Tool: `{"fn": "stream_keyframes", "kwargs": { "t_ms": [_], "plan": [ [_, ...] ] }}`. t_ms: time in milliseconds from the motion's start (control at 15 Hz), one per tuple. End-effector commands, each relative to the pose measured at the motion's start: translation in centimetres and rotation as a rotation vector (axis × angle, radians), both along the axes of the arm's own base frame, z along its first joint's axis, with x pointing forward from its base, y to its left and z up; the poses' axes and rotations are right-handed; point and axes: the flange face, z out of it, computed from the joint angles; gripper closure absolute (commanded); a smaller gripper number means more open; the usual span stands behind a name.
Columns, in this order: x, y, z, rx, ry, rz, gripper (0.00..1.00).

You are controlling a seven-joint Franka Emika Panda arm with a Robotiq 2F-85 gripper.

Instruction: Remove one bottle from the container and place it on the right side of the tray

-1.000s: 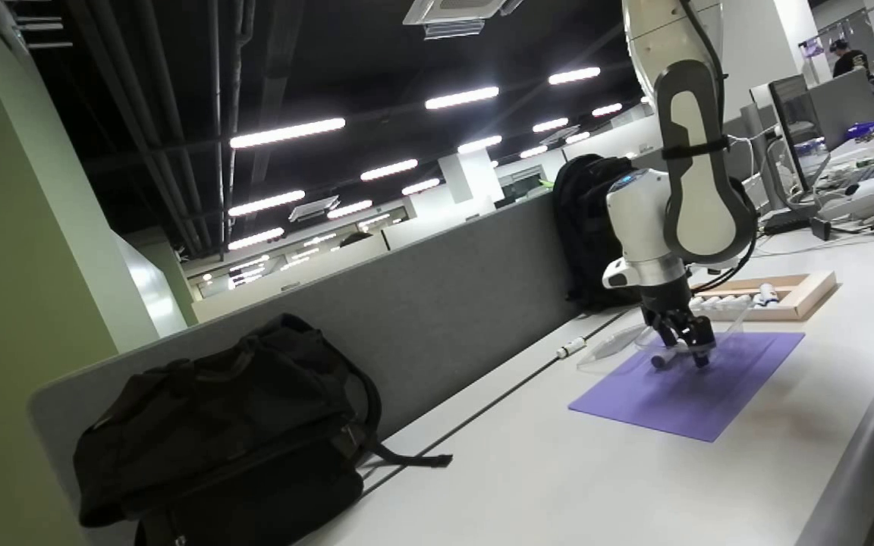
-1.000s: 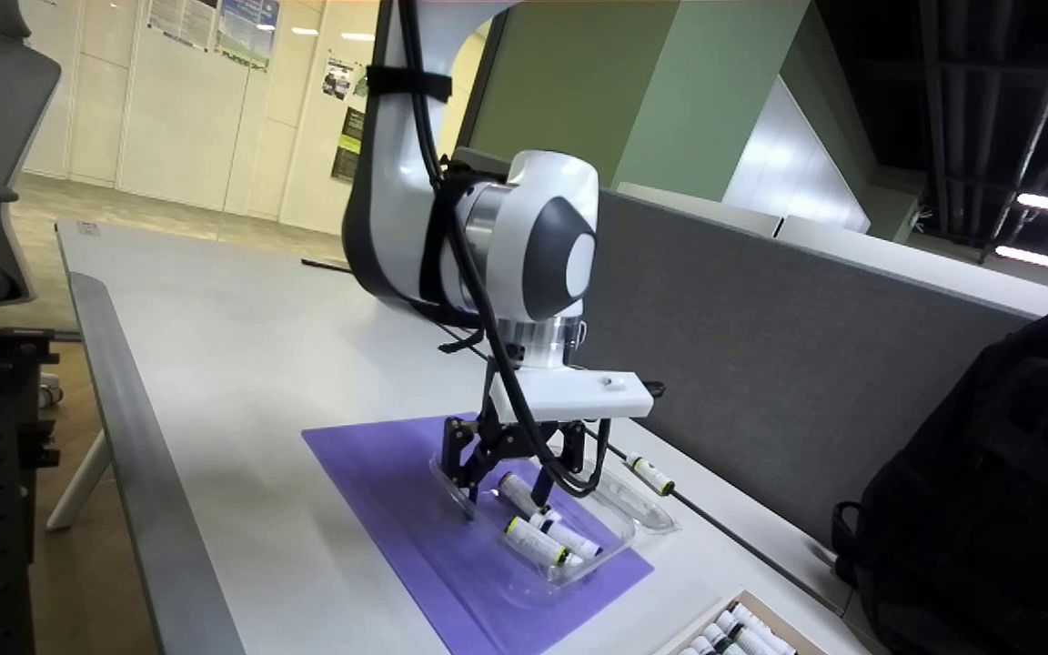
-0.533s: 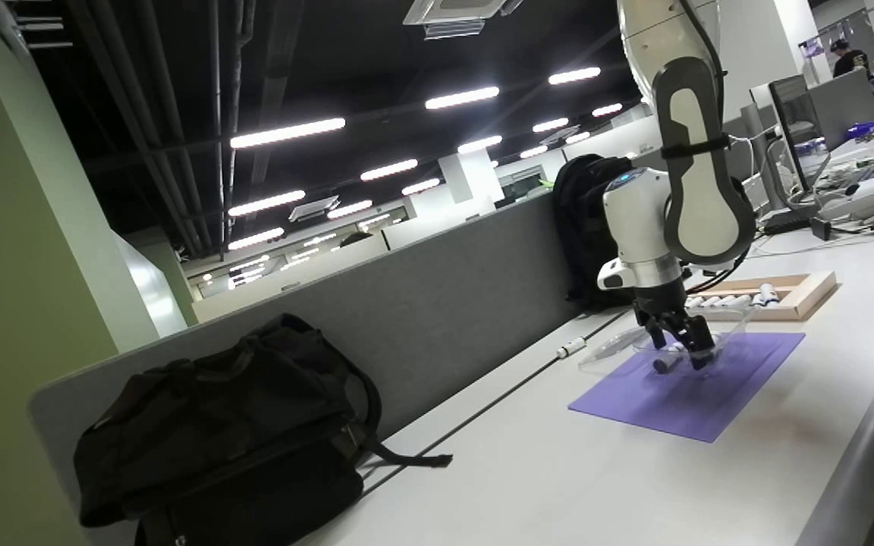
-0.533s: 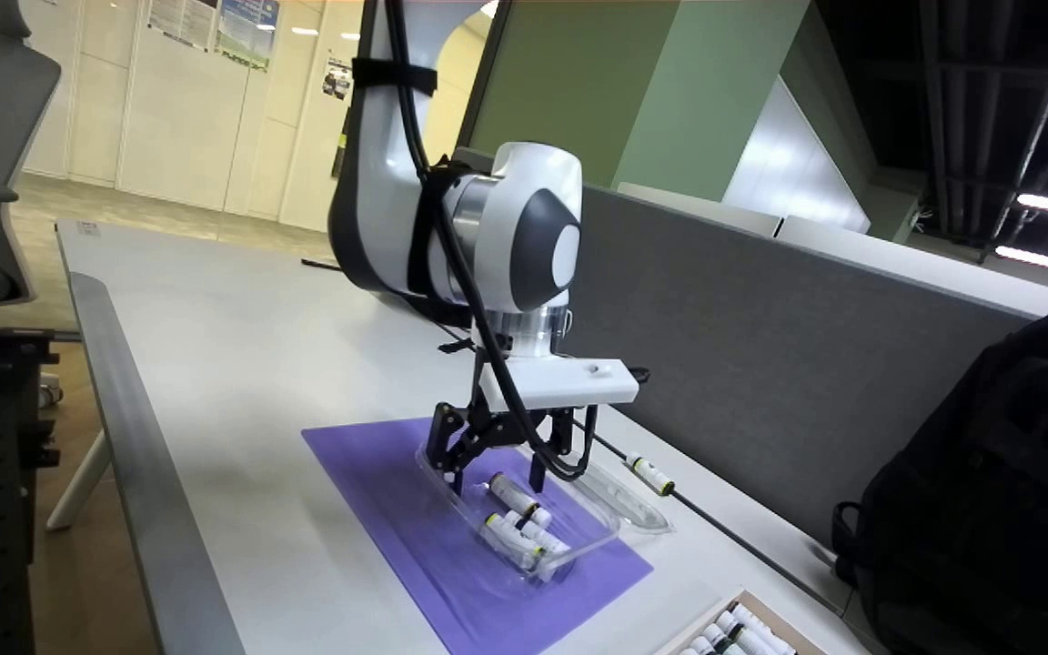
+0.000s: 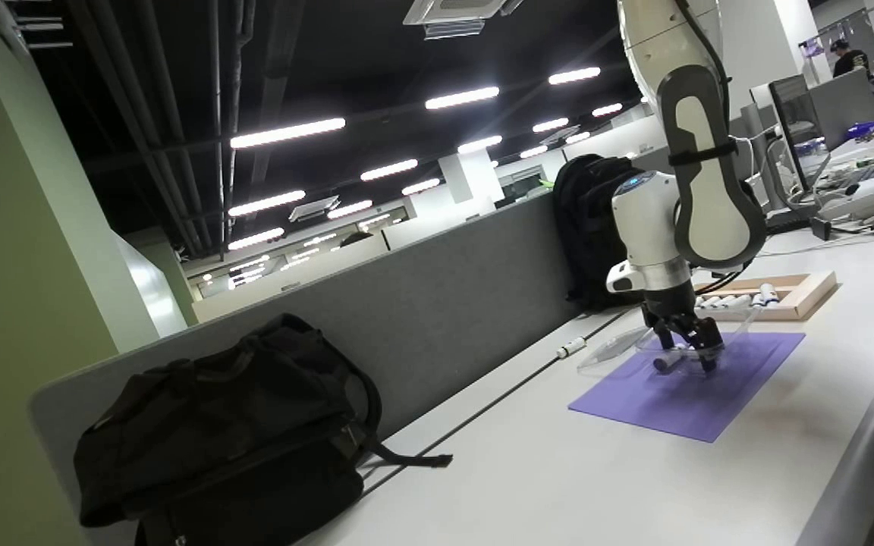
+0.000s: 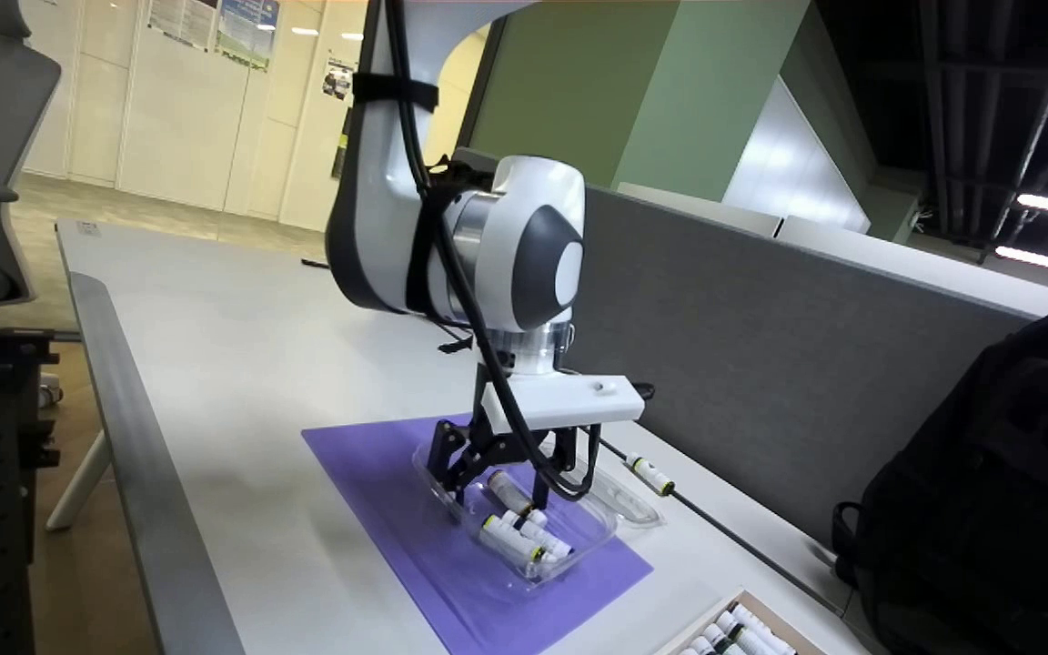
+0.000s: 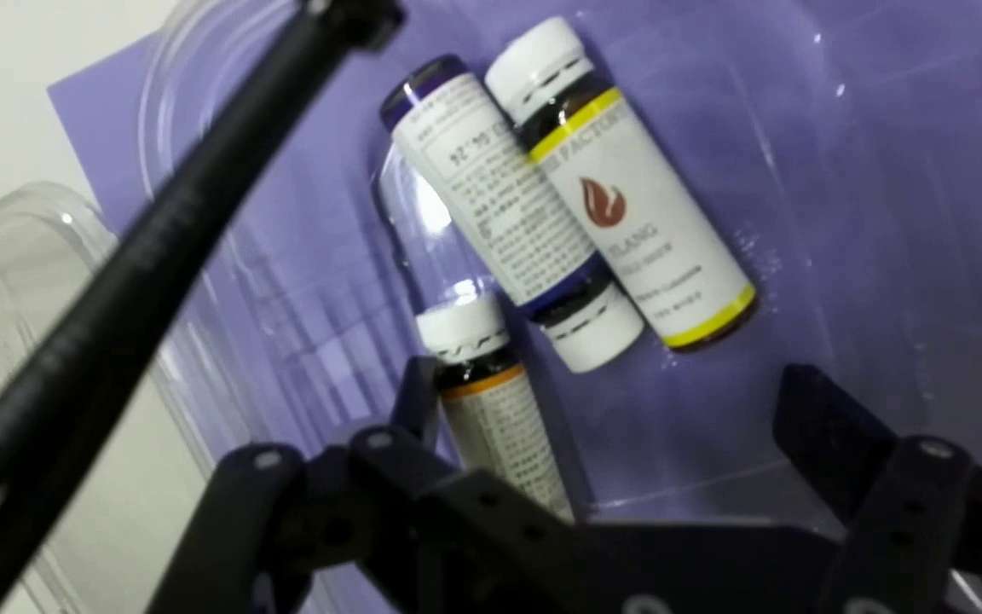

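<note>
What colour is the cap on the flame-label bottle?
White; the cap shows best in the wrist view.

The clear container is smooth, glossy plastic — streaked with highlights. Its bottles look like dark, glossy glass under printed labels (paper, it seems), with plastic caps. The shallow tray is matt wood, the purple mat smooth and matt; the desk partition looks cloth-covered; the wrist collar is shiny metal.

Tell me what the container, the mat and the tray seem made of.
The container looks like clear, glossy plastic: purple shows through and highlights glint. The tray is likely matte wood, going by its pale tan rim. The mat is evenly purple and low-gloss; paper, foam or plastic sheet, I can't tell.
</note>
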Motion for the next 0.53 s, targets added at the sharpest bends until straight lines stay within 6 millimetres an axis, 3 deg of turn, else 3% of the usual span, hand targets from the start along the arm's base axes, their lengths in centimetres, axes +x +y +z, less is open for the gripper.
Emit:
{"fn": "stream_keyframes", "kwargs": {
  "t_ms": [0,267,467],
  "plan": [
    [-0.4,-0.7,-1.4,0.006,0.012,0.002,0.0],
    [-0.5,-1.0,-1.6,0.026,0.014,-0.012,0.0],
    [-1.2,0.1,-1.4,0.137,0.061,-0.007,0.0]
  ]
}}
